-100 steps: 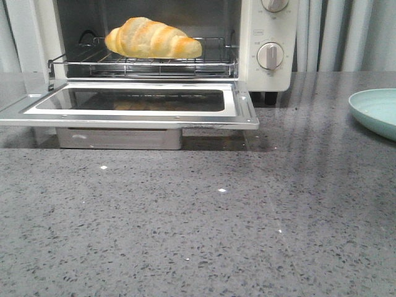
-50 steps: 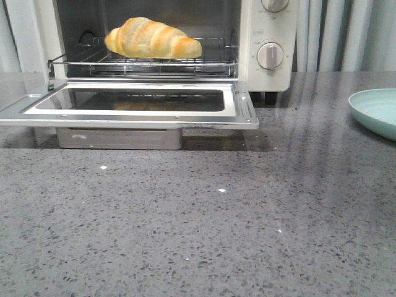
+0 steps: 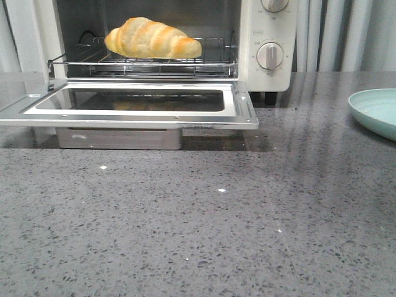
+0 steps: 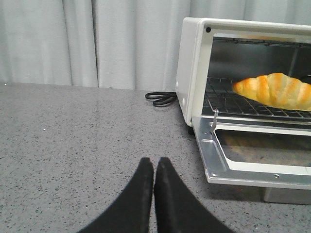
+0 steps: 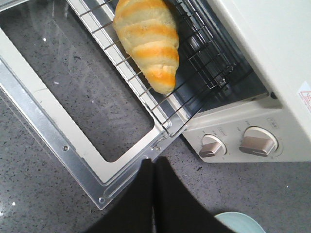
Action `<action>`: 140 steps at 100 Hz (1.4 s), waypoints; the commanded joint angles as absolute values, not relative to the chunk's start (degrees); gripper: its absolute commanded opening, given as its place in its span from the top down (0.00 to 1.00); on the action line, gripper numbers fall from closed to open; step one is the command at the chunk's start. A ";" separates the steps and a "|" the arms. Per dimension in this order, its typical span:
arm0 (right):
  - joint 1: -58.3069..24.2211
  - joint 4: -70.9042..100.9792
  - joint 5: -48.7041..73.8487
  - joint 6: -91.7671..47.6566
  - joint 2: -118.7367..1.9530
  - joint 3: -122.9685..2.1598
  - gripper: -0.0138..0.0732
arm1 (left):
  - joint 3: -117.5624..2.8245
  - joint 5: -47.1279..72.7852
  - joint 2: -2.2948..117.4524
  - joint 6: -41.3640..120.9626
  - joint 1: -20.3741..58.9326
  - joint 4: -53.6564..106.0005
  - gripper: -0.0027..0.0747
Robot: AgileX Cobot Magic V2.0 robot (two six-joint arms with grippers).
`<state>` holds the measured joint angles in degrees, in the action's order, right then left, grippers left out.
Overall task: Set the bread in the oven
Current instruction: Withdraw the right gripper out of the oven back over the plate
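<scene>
Here no change is seen over the last second: the bread (image 3: pixel 153 38) is left lying on the wire rack (image 3: pixel 142 65) inside the oven (image 3: pixel 270 37), door (image 3: pixel 133 105) down. Left gripper (image 4: pixel 154 167) and right gripper (image 5: pixel 153 167) are clenched, empty; placement is judged complete.

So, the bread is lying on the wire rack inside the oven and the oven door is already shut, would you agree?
Not quite. The bread does lie on the wire rack inside the oven, but the door is not shut: it is folded down flat and wide open. The front view shows this plainly, and both wrist views agree.
</scene>
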<state>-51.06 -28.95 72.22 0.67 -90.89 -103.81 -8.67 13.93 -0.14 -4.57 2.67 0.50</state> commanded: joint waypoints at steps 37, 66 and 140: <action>-50.80 -32.40 74.04 2.82 -88.60 -105.06 0.92 | -10.14 9.06 -1.59 -4.38 2.61 1.01 0.99; -49.09 -29.41 67.34 2.82 -85.89 -103.97 0.92 | -10.14 9.06 -1.59 -4.38 2.61 1.01 0.99; -29.78 -16.22 29.24 2.82 -61.25 -53.37 0.92 | -10.14 9.06 -1.59 -4.38 2.61 1.01 0.99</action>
<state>-31.25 -16.80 36.67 2.80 -65.01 -55.20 -8.67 13.79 -0.14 -4.57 2.67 0.50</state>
